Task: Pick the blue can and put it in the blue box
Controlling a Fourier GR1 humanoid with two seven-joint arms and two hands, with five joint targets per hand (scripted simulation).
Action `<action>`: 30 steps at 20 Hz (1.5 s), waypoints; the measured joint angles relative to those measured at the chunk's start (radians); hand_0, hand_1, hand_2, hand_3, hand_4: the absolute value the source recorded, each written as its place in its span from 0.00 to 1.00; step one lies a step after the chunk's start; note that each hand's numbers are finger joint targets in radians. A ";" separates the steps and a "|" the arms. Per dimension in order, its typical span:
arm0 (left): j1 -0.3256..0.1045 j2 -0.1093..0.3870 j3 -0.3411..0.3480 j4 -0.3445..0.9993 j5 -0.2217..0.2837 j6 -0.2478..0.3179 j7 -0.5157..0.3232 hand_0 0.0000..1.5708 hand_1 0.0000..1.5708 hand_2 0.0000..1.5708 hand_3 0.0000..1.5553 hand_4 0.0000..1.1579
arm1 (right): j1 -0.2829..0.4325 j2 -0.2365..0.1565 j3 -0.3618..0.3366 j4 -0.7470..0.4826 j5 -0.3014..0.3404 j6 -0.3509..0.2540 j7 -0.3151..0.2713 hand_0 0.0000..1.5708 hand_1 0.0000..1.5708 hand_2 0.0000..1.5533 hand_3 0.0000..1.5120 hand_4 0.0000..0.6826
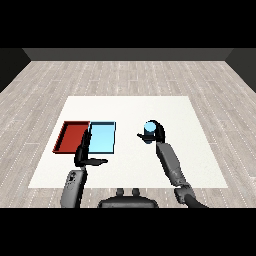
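Two trays lie side by side on your white table (200,150), toward its left half: the red tray (70,137) on the outside and the light blue tray (102,138) just beside it, nearer the middle. You will find the blue can (149,128) well apart from both, out on the right half of the table, standing upright with its pale top facing you. Your right hand (156,134) is at that can, black fingers curled round its far and right sides and the thumb reaching out to the left below it, so the hand is grasping the can. You cannot tell from this view whether the can rests on the table or is lifted off it. The right forearm (171,164) runs back from the hand toward the lower right corner. Your left hand (85,155) sits at the near edge of the two trays, overlapping the seam between them, with its fingers straight and pointing up over the trays and its thumb stretched out to the right; it is released and holds nothing. The left forearm (72,187) comes in below it.
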 measured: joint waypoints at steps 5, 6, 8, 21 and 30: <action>-0.011 -0.015 -0.059 -0.020 0.000 0.031 0.036 0.00 0.00 0.00 0.00 0.00 | -0.022 0.015 0.036 -0.076 0.001 -0.011 0.058 0.92 0.92 0.94 0.89 0.82; -0.020 -0.016 -0.069 -0.014 0.000 0.037 0.039 0.00 0.00 0.00 0.00 0.00 | -0.013 0.017 0.045 -0.093 0.002 -0.013 0.059 0.92 0.92 0.94 0.89 0.82; -0.034 -0.019 -0.082 -0.004 0.001 0.048 0.044 0.00 0.00 0.00 0.00 0.00 | 0.020 0.020 0.066 -0.143 0.005 -0.015 0.068 0.92 0.92 0.94 0.89 0.82; -0.125 -0.022 -0.202 0.062 0.074 0.120 0.064 0.00 0.00 0.00 0.00 0.00 | 0.142 0.020 0.145 -0.368 0.022 -0.020 0.143 0.92 0.92 0.95 0.91 0.81; -0.210 -0.022 -0.286 0.128 0.109 0.179 0.069 0.00 0.00 0.00 0.00 0.00 | 0.131 0.024 0.199 -0.411 0.022 -0.046 0.164 0.92 0.92 0.95 0.91 0.80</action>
